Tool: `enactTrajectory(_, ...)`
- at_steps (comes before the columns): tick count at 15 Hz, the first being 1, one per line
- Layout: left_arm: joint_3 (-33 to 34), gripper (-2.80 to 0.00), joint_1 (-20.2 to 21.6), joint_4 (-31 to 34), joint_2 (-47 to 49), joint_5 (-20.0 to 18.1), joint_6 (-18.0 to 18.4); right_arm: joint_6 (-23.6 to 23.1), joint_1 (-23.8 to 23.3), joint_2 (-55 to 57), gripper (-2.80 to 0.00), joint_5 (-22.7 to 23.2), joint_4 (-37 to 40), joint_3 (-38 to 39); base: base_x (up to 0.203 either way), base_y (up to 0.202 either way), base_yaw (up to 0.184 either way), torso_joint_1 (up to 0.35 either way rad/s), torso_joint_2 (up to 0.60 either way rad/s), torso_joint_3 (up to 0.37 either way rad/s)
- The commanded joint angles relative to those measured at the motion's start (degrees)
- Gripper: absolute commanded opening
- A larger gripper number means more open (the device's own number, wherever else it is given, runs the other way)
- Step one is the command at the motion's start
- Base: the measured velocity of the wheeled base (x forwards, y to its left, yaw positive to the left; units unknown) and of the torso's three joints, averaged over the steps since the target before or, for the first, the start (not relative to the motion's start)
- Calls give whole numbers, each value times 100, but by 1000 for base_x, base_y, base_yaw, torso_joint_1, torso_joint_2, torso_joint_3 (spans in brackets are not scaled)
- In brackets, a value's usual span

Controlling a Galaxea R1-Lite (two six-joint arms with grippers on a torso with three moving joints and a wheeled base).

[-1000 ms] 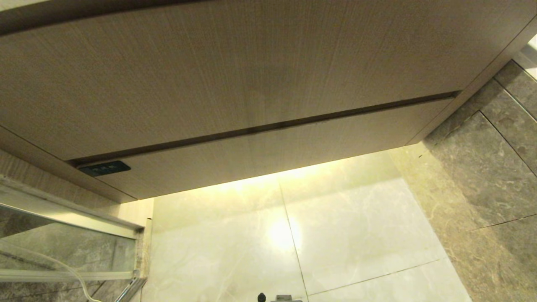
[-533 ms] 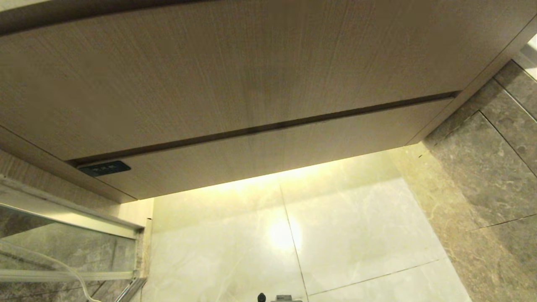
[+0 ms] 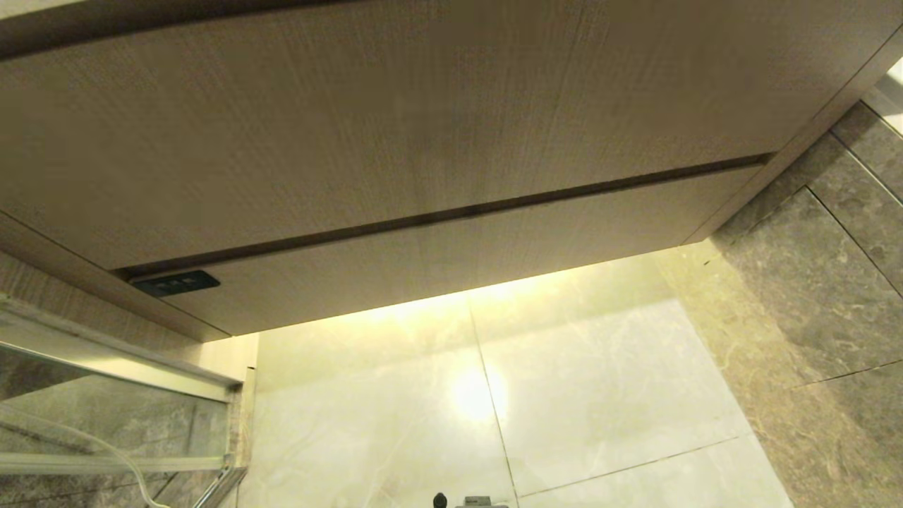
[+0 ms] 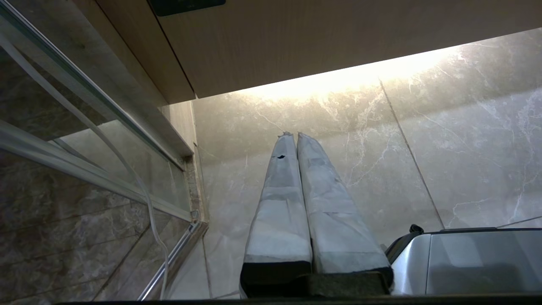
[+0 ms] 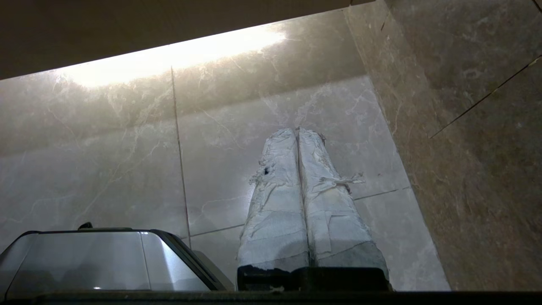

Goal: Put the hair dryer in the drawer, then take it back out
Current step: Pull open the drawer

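left tool (image 4: 295, 134) closed | right tool (image 5: 296, 130) closed | drawer (image 3: 451, 247) flush

A taller panel (image 3: 395, 127) is stacked right above the drawer (image 3: 451, 261); floor tiles (image 3: 564, 395) are spread out below, with a wall (image 3: 832, 282) to the right.

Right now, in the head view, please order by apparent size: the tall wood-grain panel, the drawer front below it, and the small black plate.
1. Tall wood-grain panel, largest.
2. Drawer front, a narrower strip.
3. Small black plate, much the smallest.
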Motion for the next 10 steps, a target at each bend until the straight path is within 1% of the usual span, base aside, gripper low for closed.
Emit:
enactTrajectory(1, 8, -280, 0, -1, 0, 0, 0, -9, 2, 9, -280, 9, 2, 18, 0, 0, 0, 0, 0, 0)
enactTrajectory(5, 7, -280, 0, -1, 0, 0, 0, -71, 2, 9, -280, 26, -7, 18, 0, 0, 0, 0, 0, 0)
enactTrajectory(10, 9, -280, 0, -1, 0, 0, 0, -9, 2, 9, -280, 9, -2, 18, 0, 0, 0, 0, 0, 0)
